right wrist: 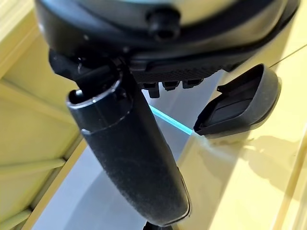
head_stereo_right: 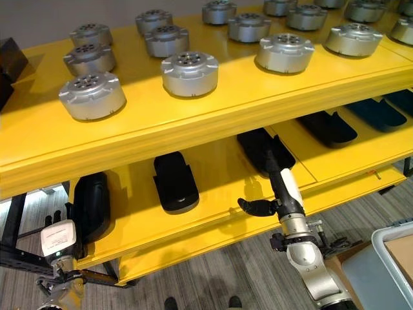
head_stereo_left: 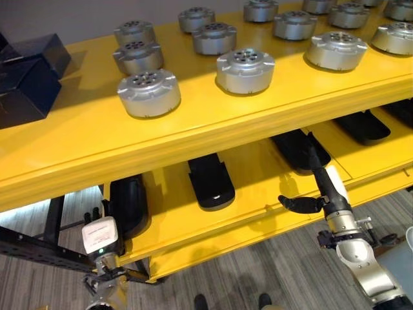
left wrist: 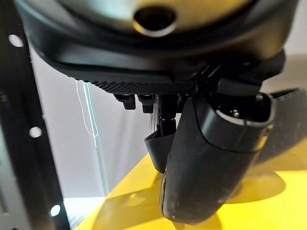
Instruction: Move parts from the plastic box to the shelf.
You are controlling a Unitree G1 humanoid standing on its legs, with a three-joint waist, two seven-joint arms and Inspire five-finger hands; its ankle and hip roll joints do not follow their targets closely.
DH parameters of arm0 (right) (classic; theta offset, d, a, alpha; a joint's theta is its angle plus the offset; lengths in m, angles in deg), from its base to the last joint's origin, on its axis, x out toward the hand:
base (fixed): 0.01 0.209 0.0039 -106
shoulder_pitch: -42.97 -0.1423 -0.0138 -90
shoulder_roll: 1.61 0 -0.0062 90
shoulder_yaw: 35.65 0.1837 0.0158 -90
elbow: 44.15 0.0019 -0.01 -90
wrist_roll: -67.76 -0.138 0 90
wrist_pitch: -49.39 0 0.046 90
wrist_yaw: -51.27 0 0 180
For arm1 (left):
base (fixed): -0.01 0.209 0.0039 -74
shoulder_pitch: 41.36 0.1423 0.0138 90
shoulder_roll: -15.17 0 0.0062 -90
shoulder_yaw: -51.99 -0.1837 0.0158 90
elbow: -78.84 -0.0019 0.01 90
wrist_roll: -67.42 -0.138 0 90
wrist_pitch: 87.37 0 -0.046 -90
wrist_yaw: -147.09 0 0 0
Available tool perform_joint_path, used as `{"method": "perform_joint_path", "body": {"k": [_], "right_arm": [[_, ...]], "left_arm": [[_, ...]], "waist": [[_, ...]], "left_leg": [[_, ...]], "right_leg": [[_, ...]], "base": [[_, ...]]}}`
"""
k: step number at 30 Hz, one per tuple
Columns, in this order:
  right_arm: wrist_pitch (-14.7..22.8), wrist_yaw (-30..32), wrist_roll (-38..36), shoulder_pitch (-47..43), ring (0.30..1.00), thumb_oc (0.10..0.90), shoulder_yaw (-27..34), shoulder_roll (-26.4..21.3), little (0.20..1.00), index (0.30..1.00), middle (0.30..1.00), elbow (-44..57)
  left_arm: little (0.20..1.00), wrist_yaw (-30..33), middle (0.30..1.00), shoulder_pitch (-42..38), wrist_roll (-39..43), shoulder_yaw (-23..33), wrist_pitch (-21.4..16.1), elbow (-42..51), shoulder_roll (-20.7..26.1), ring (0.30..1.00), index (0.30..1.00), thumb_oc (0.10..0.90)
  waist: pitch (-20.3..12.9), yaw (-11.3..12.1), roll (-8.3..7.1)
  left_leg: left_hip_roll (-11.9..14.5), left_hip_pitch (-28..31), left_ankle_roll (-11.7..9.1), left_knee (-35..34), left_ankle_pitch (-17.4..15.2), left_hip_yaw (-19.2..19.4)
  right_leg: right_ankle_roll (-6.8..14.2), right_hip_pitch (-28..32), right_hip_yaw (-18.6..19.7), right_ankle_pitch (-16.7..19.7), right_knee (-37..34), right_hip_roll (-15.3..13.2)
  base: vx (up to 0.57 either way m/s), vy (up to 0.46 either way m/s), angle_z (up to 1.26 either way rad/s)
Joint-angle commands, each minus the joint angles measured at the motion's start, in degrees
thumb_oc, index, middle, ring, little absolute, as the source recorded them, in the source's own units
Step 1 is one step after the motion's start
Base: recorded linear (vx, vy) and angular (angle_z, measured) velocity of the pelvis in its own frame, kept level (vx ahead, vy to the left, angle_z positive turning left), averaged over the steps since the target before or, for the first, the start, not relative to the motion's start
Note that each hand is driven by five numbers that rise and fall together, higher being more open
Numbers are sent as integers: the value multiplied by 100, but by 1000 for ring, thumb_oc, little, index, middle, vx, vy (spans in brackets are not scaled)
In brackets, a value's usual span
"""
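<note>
**Both hands at the lower shelf – withdraw cleanly, then back to the box**

The right hand [head_stereo_left: 329, 187] reaches in under the upper shelf [head_stereo_left: 193, 132]. Its fingers are straight and slim, pointing at a black part [head_stereo_left: 297, 150] lying on the lower shelf [head_stereo_left: 258, 173]. Its thumb [head_stereo_left: 300, 203] is splayed out sideways and it grips nothing. In the right wrist view that part [right wrist: 240, 103] sits past the thumb, apart from it.

The left hand [head_stereo_left: 100, 237] is at the shelf's left end, just beside another black part [head_stereo_left: 129, 205]. I cannot tell whether its fingers are closed on that part or only next to it, since the part and the shelf edge hide them. A third black part [head_stereo_left: 211, 181] lies between the two, flat on the shelf. Silver round parts [head_stereo_left: 148, 93] stand in rows on the upper shelf, untouched.

A corner of the plastic box [head_stereo_right: 377, 271] shows low on the robot's right, well apart from both hands.

My read is that placing is at or near its end on both sides. To do it well:
- Keep the right fingers flat and low and draw them straight out along the shelf – lifting risks hitting the upper shelf's underside.
- Make sure the left part rests fully on the shelf before moving away, as it sits close to the end.
- Don't nudge the neighbouring parts.
</note>
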Motion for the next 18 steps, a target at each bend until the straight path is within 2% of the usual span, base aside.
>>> {"method": "perform_joint_path", "body": {"k": [1,2,4,7,8,11,18], "right_arm": [[480,306,-54,-600,1000,900,366,48,1000,1000,1000,635],[486,297,-68,-603,1000,900,370,36,1000,1000,1000,626],[499,279,-85,-598,1000,900,371,15,1000,1000,1000,620],[550,257,-95,-585,1000,900,371,-12,1000,1000,1000,592],[587,241,-107,-566,1000,900,382,-34,1000,1000,1000,574],[592,207,-137,-553,1000,900,388,-93,1000,1000,1000,576],[599,241,-163,-528,1000,900,361,-154,1000,1000,1000,566]], "left_arm": [[1000,-123,1000,66,-284,364,-702,121,1075,1000,1000,900],[1000,-183,1000,68,-332,338,-764,246,1120,1000,1000,900],[1000,-246,1000,83,-383,266,-1119,463,1206,1000,1000,900],[1000,-413,1000,103,-449,177,-1309,723,1333,1000,1000,900],[1000,-465,1000,141,-329,152,-1560,846,1412,1000,1000,900],[1000,-647,1000,176,-293,146,-1737,1059,1611,1000,1000,900],[1000,-665,1000,151,-148,189,-1803,1137,1841,1000,1000,900]], "waist": [[-77,336,-269],[-75,334,-269],[-72,330,-261],[-68,316,-250],[-63,309,-238],[-67,292,-220],[-82,271,-192]], "left_leg": [[257,86,-9,452,-703,152],[258,88,-8,454,-705,151],[260,102,-11,447,-708,151],[261,114,-9,448,-711,158],[260,117,-11,455,-716,157],[257,141,-14,442,-711,172],[245,162,-15,428,-705,172]], "right_leg": [[153,-373,16,-576,873,-384],[153,-370,17,-576,874,-384],[156,-363,23,-576,872,-383],[154,-358,31,-580,877,-382],[156,-356,33,-583,882,-385],[163,-337,35,-578,866,-389],[177,-324,44,-571,854,-395]], "base": [[-1,-1,4],[3,1,4],[0,0,0],[0,0,0],[0,0,0],[0,0,0],[0,0,0]]}}
